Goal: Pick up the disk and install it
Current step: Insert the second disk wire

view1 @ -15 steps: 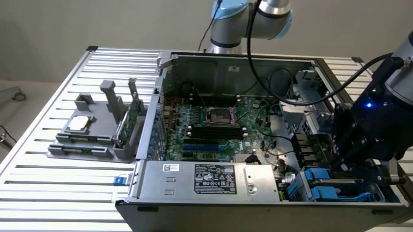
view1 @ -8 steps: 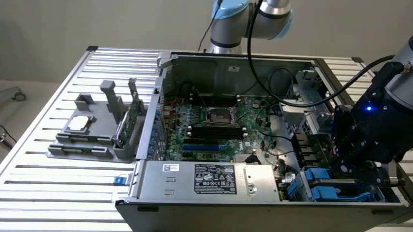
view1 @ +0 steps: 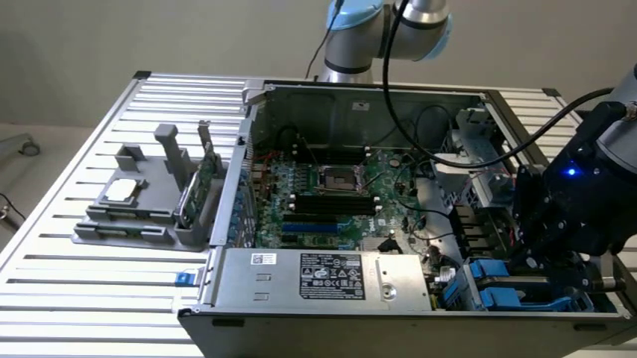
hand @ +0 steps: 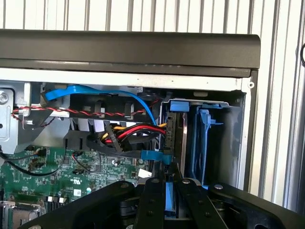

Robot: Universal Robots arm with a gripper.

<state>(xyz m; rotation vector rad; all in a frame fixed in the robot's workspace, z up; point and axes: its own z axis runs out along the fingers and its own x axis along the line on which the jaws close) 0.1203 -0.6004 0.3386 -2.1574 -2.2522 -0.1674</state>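
Blue-framed disk [hand: 170, 198] pinched between the black fingers [hand: 151, 200], held on edge over the drive bay.
Gripper [view1: 542, 257] hangs at the open computer case's [view1: 348, 89] corner by the blue drive carriers [view1: 497, 287]; fingers nearly closed on the disk's carrier.

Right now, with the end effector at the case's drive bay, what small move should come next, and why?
Probably a slow, straight push of the disk deeper into the bay. The end effector is shut on its blue edge, the disk seems to sit edge-on beside a blue carrier, and cables crowd its other side, so sideways drift looks risky.
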